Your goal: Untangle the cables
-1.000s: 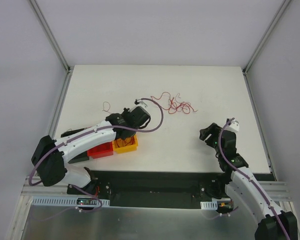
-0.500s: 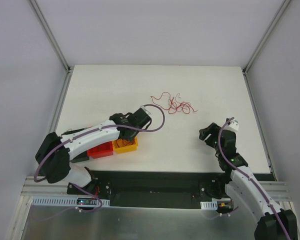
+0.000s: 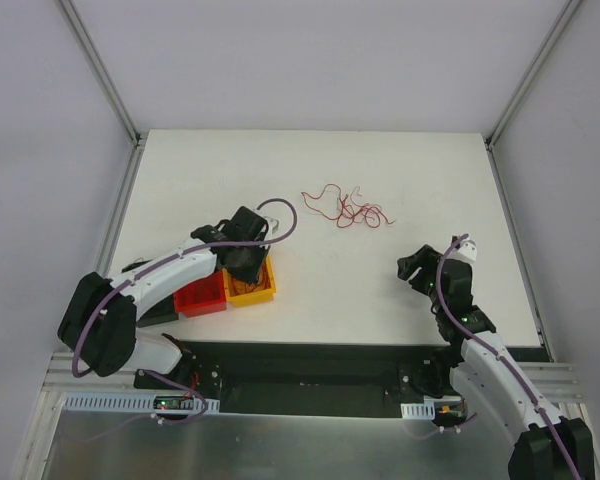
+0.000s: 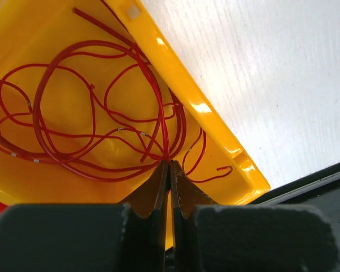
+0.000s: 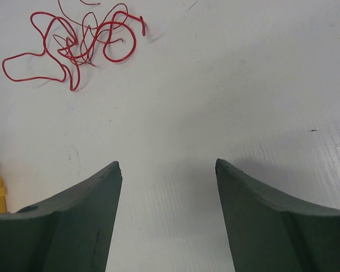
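A tangle of thin red cables (image 3: 345, 208) lies on the white table, middle back; it also shows in the right wrist view (image 5: 79, 42). My left gripper (image 3: 246, 260) hangs over the yellow bin (image 3: 264, 293). In the left wrist view it (image 4: 169, 164) is shut on one red cable (image 4: 160, 122) that runs down into the bin. Several more red cables (image 4: 62, 107) lie coiled in the yellow bin (image 4: 207, 110). My right gripper (image 3: 412, 268) is open and empty (image 5: 168, 164) above bare table, to the right of the tangle and nearer than it.
A red bin (image 3: 200, 298) stands against the yellow bin's left side. The table's near edge and a dark gap (image 3: 320, 355) lie just below the bins. Metal frame posts (image 3: 100, 70) stand at the back corners.
My left gripper has come down over the yellow bin. The right arm has not moved.
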